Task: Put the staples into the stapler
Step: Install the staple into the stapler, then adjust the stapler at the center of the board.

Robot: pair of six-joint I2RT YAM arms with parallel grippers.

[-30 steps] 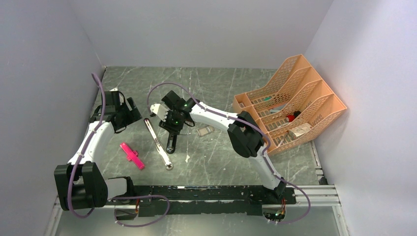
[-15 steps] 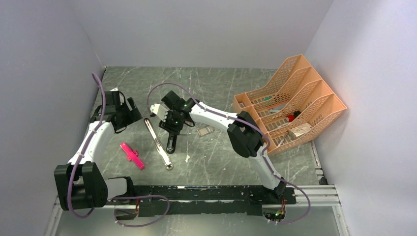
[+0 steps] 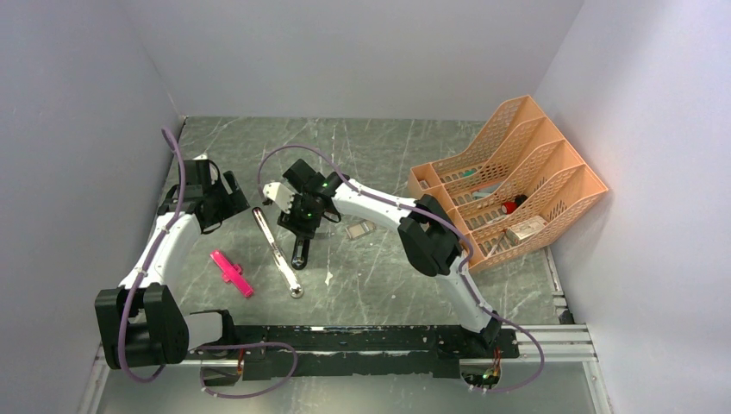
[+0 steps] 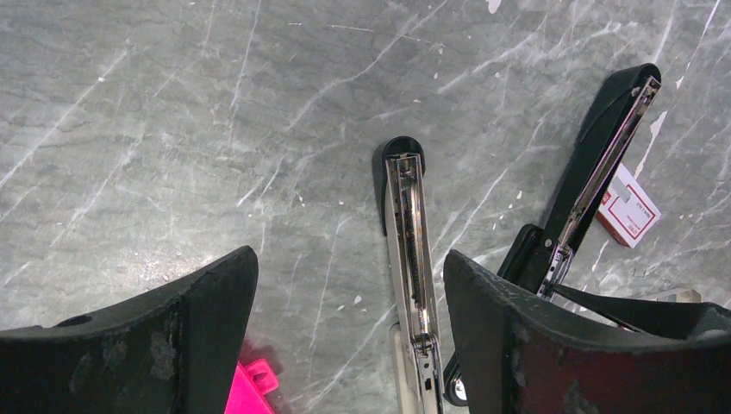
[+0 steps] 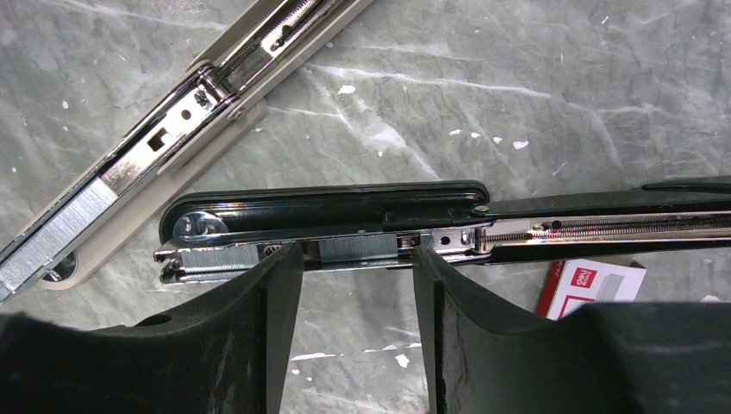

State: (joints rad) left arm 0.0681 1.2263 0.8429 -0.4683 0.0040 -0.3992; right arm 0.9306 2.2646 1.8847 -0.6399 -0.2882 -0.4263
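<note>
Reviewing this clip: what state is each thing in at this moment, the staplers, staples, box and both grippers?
black stapler: swung open, rail exposed.
staples: strips lying in the black stapler's rail.
silver-grey stapler: open, staples in its rail.
staple box: lying flat, label up.
left gripper: jaws open, empty.
right gripper: jaws open, straddling a strip.

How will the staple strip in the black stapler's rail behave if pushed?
The staple strip is thin and finely ribbed, so it probably snaps easily. In the smooth chrome rail of the black stapler it likely slides, not tips.
</note>
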